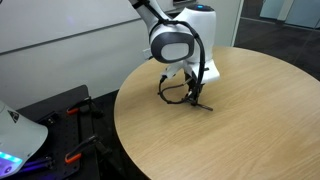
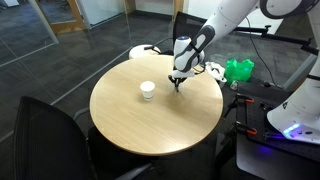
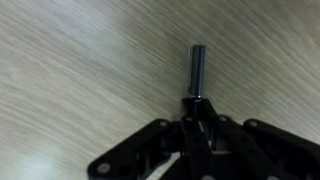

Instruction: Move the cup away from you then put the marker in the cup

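Observation:
The white cup (image 2: 147, 91) stands upright on the round wooden table (image 2: 150, 125), well to the left of the gripper; it does not show in the wrist view. My gripper (image 2: 180, 86) is low over the table, shut on the dark marker. In the wrist view the marker (image 3: 197, 70) sticks out from between the closed fingers (image 3: 195, 110) against the wood grain. In an exterior view the gripper (image 1: 197, 100) is at the table surface and the marker's tip (image 1: 205, 107) lies by the wood.
A green object (image 2: 238, 70) lies beyond the table's edge. Dark chairs (image 2: 45, 140) stand close to the table. A white device with blue light (image 1: 15, 140) sits beside the table. A black cable (image 1: 172, 92) loops near the gripper.

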### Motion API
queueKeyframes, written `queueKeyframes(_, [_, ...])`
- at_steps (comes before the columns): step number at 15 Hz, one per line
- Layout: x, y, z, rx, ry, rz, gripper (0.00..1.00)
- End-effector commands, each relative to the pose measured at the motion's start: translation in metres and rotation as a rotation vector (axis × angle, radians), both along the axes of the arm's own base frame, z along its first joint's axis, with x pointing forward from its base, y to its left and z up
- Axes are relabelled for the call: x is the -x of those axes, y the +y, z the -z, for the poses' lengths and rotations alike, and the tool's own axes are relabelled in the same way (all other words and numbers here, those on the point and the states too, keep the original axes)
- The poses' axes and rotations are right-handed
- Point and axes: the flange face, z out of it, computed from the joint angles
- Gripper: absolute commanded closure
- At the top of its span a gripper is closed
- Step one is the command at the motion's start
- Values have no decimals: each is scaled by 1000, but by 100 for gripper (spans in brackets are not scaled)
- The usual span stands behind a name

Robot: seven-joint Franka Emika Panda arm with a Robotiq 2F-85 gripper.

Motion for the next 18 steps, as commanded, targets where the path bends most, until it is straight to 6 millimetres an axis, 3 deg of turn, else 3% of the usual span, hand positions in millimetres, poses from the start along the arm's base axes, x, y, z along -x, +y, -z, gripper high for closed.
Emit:
queueKeyframes(1, [2, 20, -43, -7, -44, -63, 97])
queueKeyframes(11, [8, 80, -183, 12, -59, -550, 97])
queueKeyframes(18, [27, 111, -250, 35, 40, -930, 97])
